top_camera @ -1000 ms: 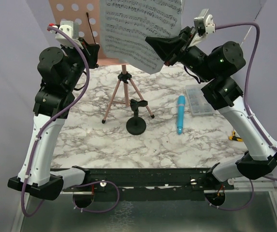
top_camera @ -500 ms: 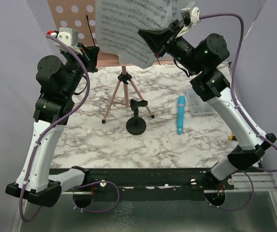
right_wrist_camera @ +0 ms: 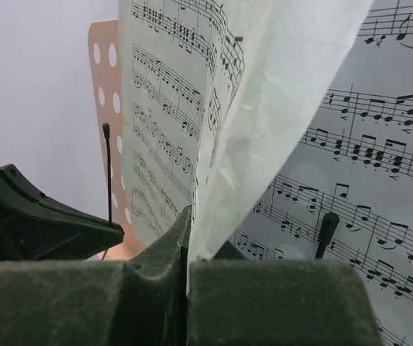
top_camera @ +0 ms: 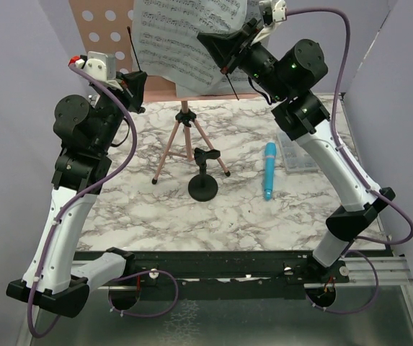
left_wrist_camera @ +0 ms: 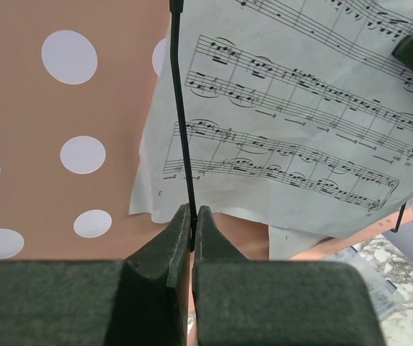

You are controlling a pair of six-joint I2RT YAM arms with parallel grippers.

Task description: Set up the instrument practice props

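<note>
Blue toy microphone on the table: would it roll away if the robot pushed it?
Probably: the blue toy microphone is a round-looking tube lying flat on the smooth marble-patterned tabletop. It looks plastic, so likely light.

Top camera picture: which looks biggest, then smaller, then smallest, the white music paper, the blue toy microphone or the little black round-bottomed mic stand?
1. white sheet-music page: by far the largest, though it is held high, nearer the camera.
2 and 3. blue toy microphone and small black round-based mic stand: about alike, too close to rank.
</note>
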